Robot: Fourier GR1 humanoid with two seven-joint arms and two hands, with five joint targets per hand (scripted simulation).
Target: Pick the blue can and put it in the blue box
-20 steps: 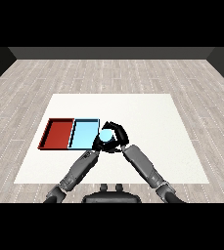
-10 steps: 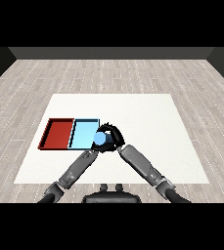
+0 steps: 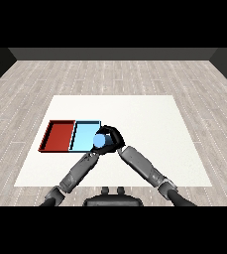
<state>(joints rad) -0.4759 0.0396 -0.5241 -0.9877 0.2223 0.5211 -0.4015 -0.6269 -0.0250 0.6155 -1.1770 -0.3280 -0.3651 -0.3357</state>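
The white rectangular desk is carrying two shallow trays lying side by side near its left edge, about midway between the far and near edges. The red tray is lying closest to the left edge; the light blue tray is lying against its right side, the two appearing to touch along one wall.

The small blue cylindrical can is being held at the right edge of the light blue tray, overlapping the tray's near right corner in the head view. Whether it is resting on the tray floor or hanging above it cannot be told.

The right hand is curling round the blue can, black fingers wrapping over its far side and its right side, with the grey forearm running back toward the desk's near edge on the right.

The left hand is lying just below the can, largely hidden where the two arms are meeting; how its fingers are standing cannot be told. Its grey forearm is crossing the desk's near edge.
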